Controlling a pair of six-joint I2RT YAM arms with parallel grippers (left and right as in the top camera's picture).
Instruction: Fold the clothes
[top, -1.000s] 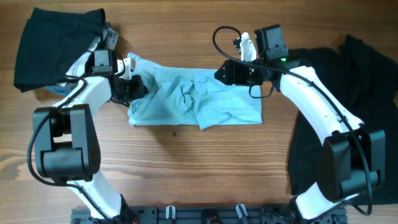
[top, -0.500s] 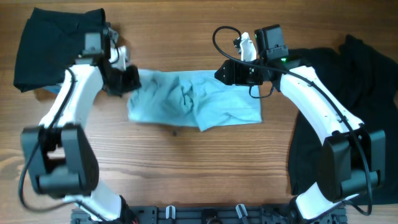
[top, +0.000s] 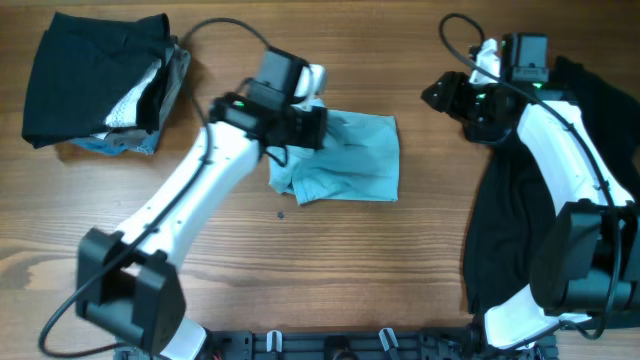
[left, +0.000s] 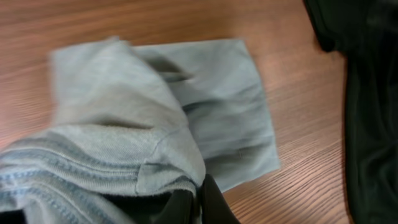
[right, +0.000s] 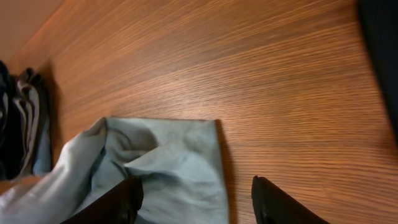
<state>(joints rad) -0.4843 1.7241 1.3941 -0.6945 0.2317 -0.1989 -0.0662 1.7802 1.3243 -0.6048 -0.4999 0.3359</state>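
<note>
The pale sky-blue T-shirt (top: 350, 160) lies half folded at the table's middle. My left gripper (top: 312, 125) is shut on its left part and holds that part over the rest; in the left wrist view the cloth (left: 155, 118) drapes over the shut fingers (left: 198, 202). My right gripper (top: 445, 95) is open and empty, at the back right, apart from the shirt. In the right wrist view the shirt (right: 180, 165) lies between and below its spread fingers (right: 196, 199). A black garment (top: 545, 190) lies at the right.
A stack of folded clothes with black cloth on top (top: 95, 85) sits at the back left. The black garment at the right also shows in the left wrist view (left: 367, 93). Bare wood surrounds the blue shirt.
My left gripper has carried the shirt's left part across to the right, folding it over. My right gripper has moved away from the shirt to the right, still open.
</note>
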